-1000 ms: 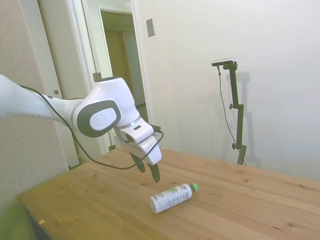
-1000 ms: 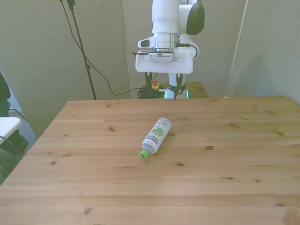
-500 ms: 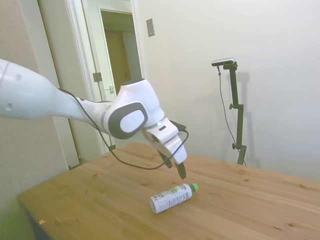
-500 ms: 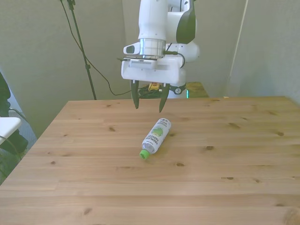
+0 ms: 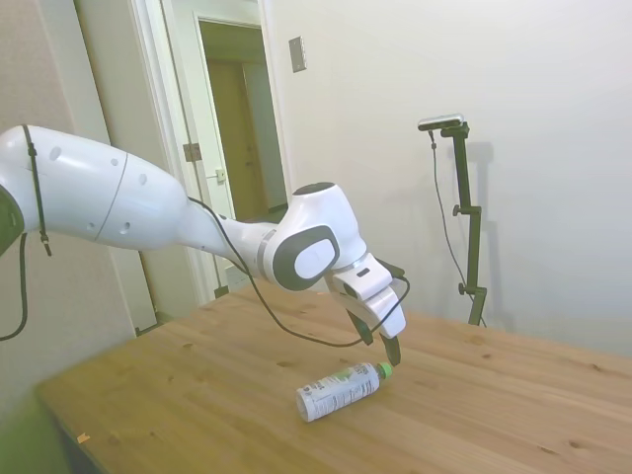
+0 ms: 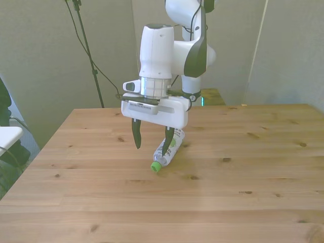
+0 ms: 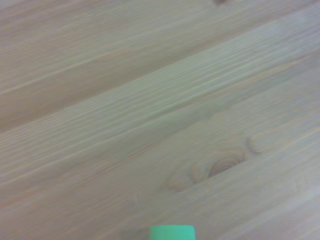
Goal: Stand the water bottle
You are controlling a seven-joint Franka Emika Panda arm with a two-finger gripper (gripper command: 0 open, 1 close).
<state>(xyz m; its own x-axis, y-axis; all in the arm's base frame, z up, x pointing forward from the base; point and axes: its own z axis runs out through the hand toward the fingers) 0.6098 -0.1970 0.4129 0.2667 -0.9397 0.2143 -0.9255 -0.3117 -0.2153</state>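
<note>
**Open gripper over a bottle lying flat**

We see the bottle (image 6: 168, 149) on its side near the middle of the table (image 6: 253, 182), green cap (image 6: 156, 165) pointing toward the camera in the front view, base pointing away. Nothing else lies on the wood near it.

The gripper (image 6: 152, 140) hangs just above the cap end, fingers spread wide and pointing down, holding nothing. In the front view one finger (image 6: 135, 134) sits off to the front view's left of the bottle and the other crosses in front of the label. From the side, the gripper (image 5: 387, 341) is right above the cap (image 5: 384, 369); we cannot say whether it touches. The wrist camera gives us wood grain and only a sliver of cap (image 7: 172, 232) at the frame edge.

How will it handle? We judge it light, thin-walled and round, so it could roll if nudged and dent if squeezed hard. The clear plastic and glossy label (image 5: 336, 388) look slippery. The stiffest hold is likely the neck just behind the cap, or the cap itself, with the fingers straddling across the bottle's axis. From there the bottle could be swung upright onto its base.
</note>
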